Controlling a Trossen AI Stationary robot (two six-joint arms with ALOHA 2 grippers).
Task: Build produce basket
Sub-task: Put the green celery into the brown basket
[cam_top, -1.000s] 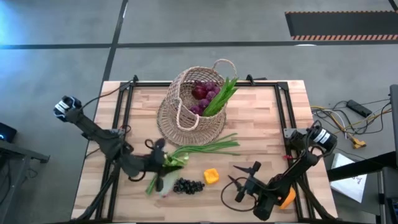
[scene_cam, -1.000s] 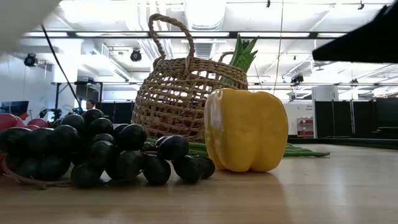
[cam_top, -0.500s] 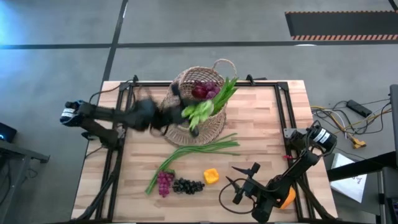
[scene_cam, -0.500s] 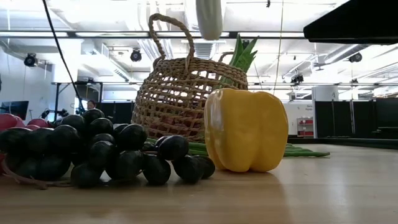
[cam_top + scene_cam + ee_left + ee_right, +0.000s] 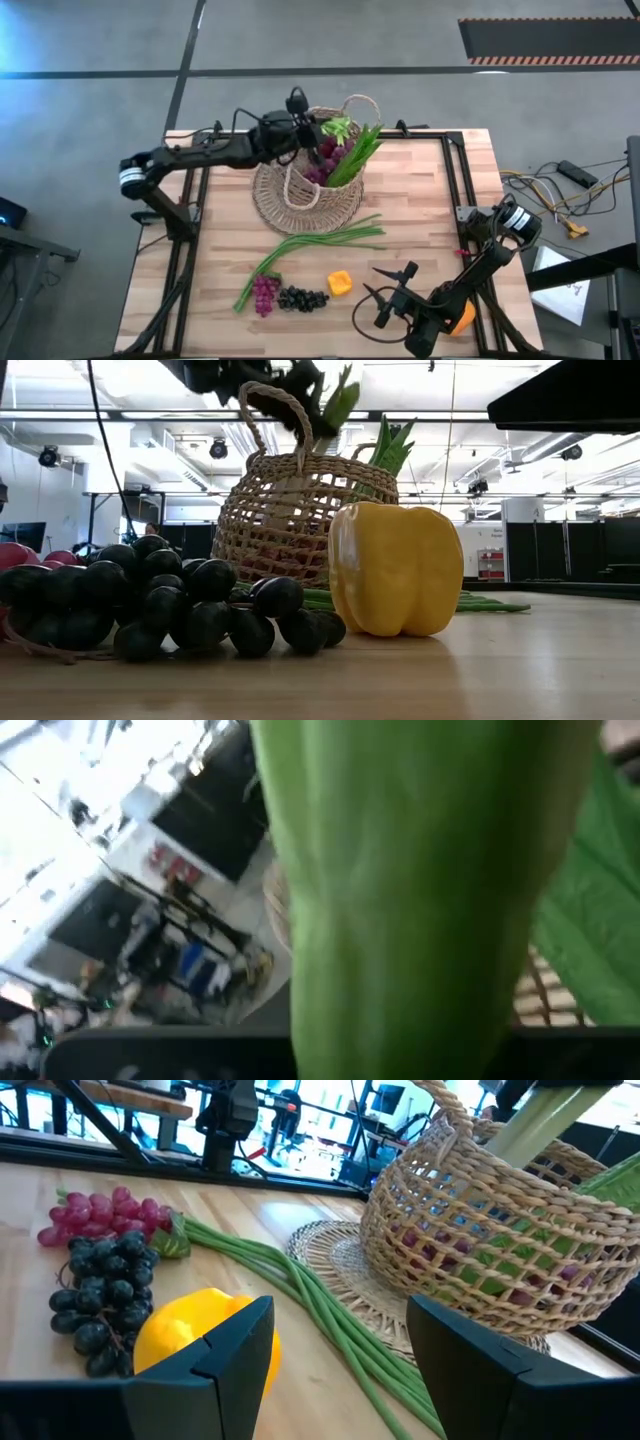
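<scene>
Left gripper point(image 5: 318, 128) is hanging right over the basket point(image 5: 300, 195) with the leafy greens point(image 5: 338, 128) clamped in its fingers.

The whole thing is coming down to this: the greens are sitting directly above the basket's open mouth, stalk running roughly top to bottom in the low view, so the drop looks like it's basically straight down beside the leek point(image 5: 356, 155) and the purple grapes point(image 5: 322, 150) already inside. The right gripper point(image 5: 392, 300) is waiting well away from the basket, fingers spread, with the yellow pepper point(image 5: 340, 284) and black grapes point(image 5: 302, 298) lying to its left and the green onions point(image 5: 320, 242) reaching between it and the basket.
</scene>
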